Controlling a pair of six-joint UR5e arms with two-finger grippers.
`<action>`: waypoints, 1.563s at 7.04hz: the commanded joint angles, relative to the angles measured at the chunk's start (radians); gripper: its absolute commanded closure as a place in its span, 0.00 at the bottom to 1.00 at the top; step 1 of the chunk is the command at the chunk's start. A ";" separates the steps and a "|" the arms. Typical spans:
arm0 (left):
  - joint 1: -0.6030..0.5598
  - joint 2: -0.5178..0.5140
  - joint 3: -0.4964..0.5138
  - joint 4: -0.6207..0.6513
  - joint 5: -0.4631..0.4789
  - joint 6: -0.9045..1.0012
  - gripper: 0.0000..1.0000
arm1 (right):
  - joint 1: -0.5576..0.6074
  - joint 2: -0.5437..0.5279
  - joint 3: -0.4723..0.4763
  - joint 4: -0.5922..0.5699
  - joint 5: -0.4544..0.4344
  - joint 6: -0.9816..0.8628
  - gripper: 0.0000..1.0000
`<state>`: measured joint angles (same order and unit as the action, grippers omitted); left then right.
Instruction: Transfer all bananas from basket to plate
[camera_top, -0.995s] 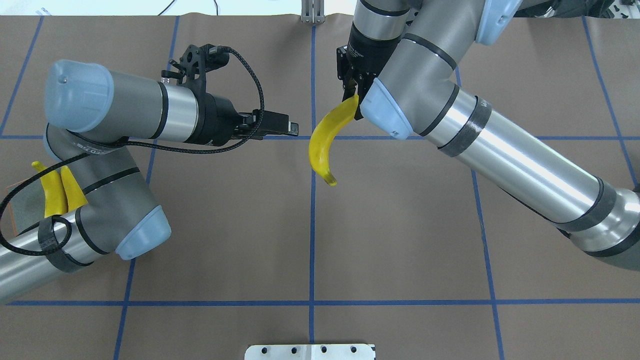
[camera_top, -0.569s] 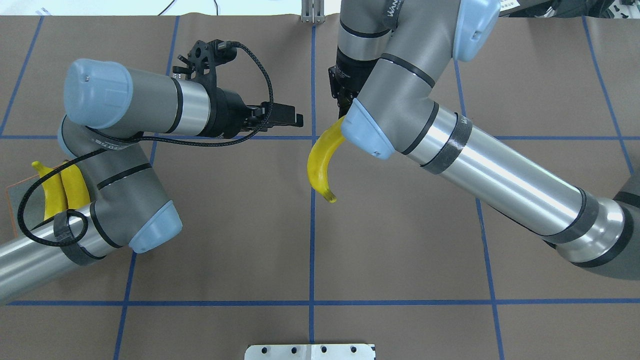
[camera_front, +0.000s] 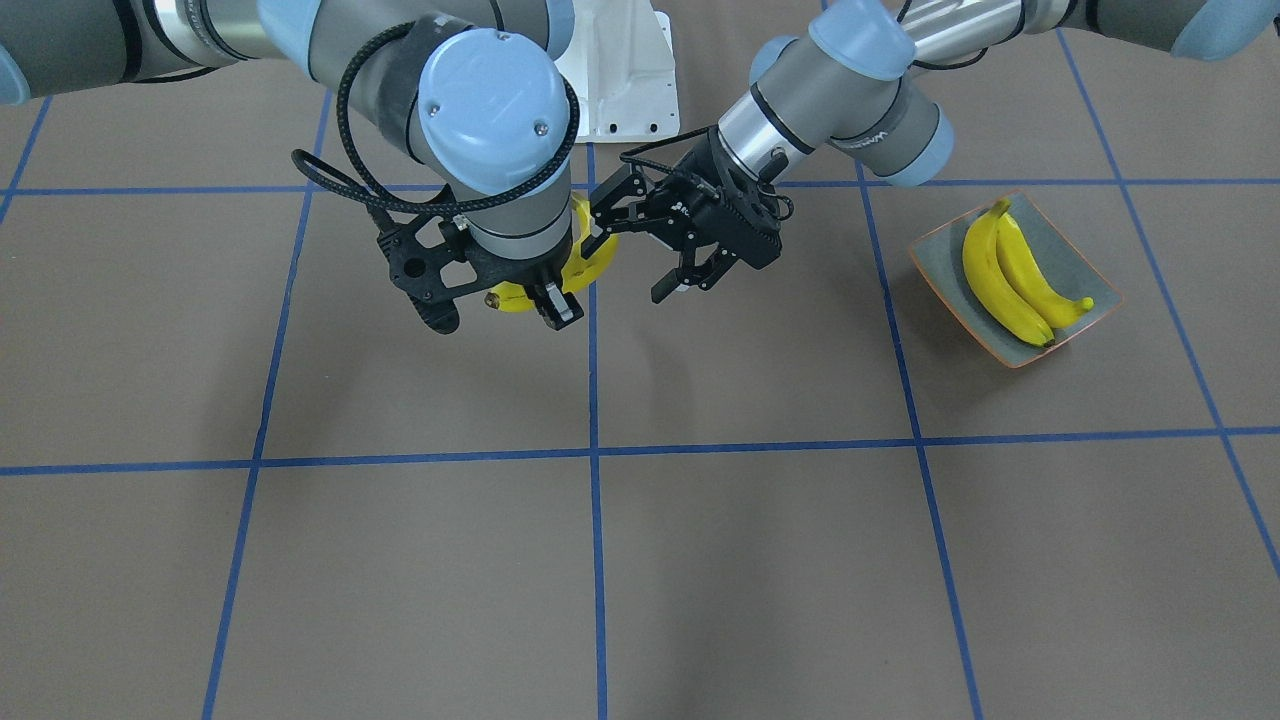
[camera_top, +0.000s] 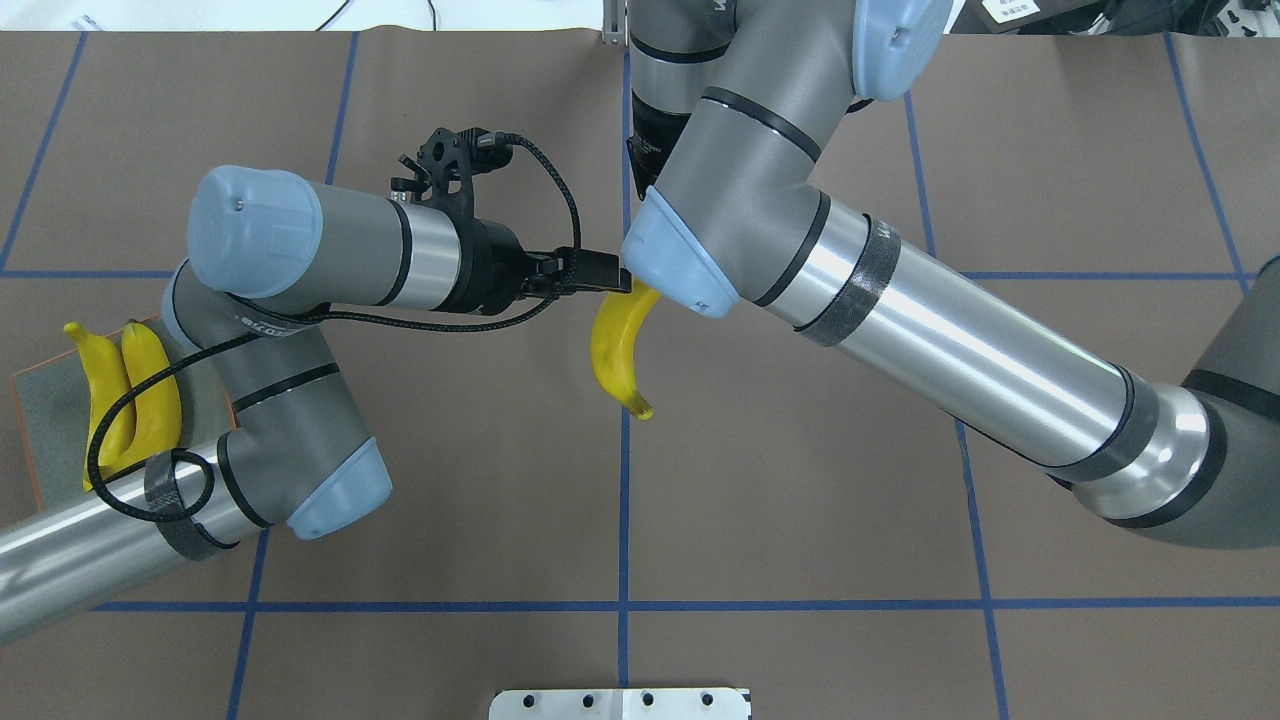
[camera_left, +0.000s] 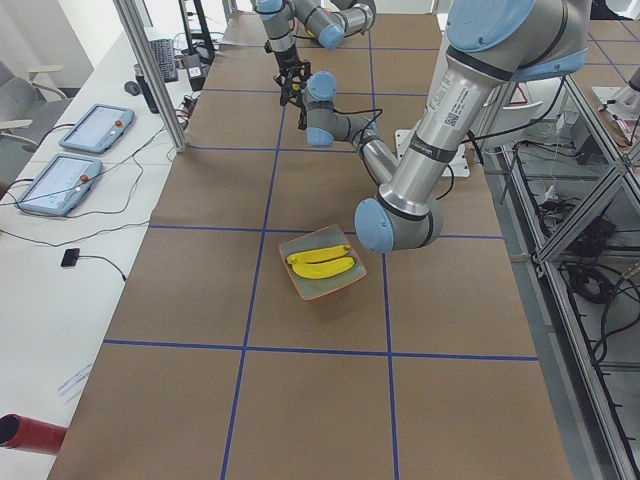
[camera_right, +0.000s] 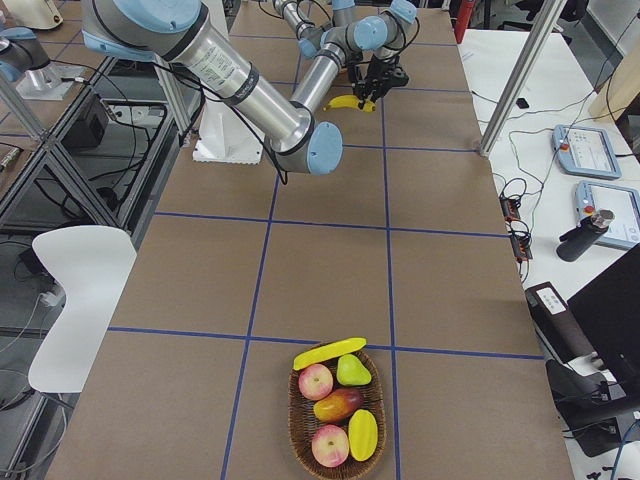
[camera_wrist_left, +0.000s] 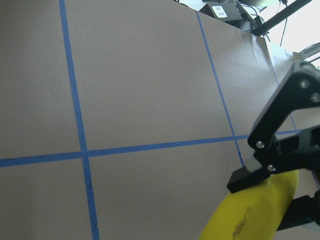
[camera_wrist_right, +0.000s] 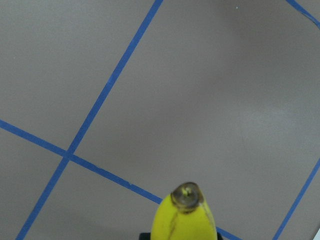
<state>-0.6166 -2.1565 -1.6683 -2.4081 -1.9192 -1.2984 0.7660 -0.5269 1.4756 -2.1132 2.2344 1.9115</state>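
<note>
Above the table's (camera_front: 750, 560) middle, close to where two blue tape lines cross, the right gripper (camera_front: 545, 295) points downward and is clamped on one end of a banana (camera_top: 610, 345), holding it clear of the brown paper. The fruit curves away from the grip, and the right wrist view looks along it to its dark round tip. Coming in slanted downward from the side, the left gripper (camera_front: 632, 258) has its jaws spread wide and grasps nothing. In the left wrist view its black fingers (camera_wrist_left: 267, 145) stand one above and one below the yellow skin, with the upper pad at or very near the surface; whether it touches cannot be told. Off toward the robot's left, well apart from both grippers, the plate (camera_front: 1058, 252) sits on the paper with two bananas (camera_front: 1010, 275) lying side by side along it. In the overhead view the left arm partly covers them. At the opposite end of the table, on the robot's right, a woven basket (camera_right: 293, 415) carries the fourth banana (camera_right: 330, 352) across its rim on the side toward the arms. Two red apples (camera_right: 316, 381), a green pear (camera_right: 351, 370), a mango (camera_right: 338, 404) and a yellow oval fruit (camera_right: 362, 434) lie inside it.
</note>
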 joint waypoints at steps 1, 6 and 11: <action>0.011 0.000 -0.002 -0.017 0.002 -0.019 0.00 | -0.002 -0.002 -0.006 -0.017 -0.012 0.000 1.00; 0.077 -0.011 0.004 -0.019 0.045 -0.033 0.00 | -0.008 0.004 -0.001 -0.019 -0.012 0.000 1.00; 0.095 -0.031 0.021 -0.019 0.046 -0.033 0.20 | -0.013 0.002 0.008 -0.019 -0.012 0.000 1.00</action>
<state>-0.5223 -2.1866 -1.6522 -2.4268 -1.8731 -1.3315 0.7528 -0.5245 1.4814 -2.1322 2.2227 1.9113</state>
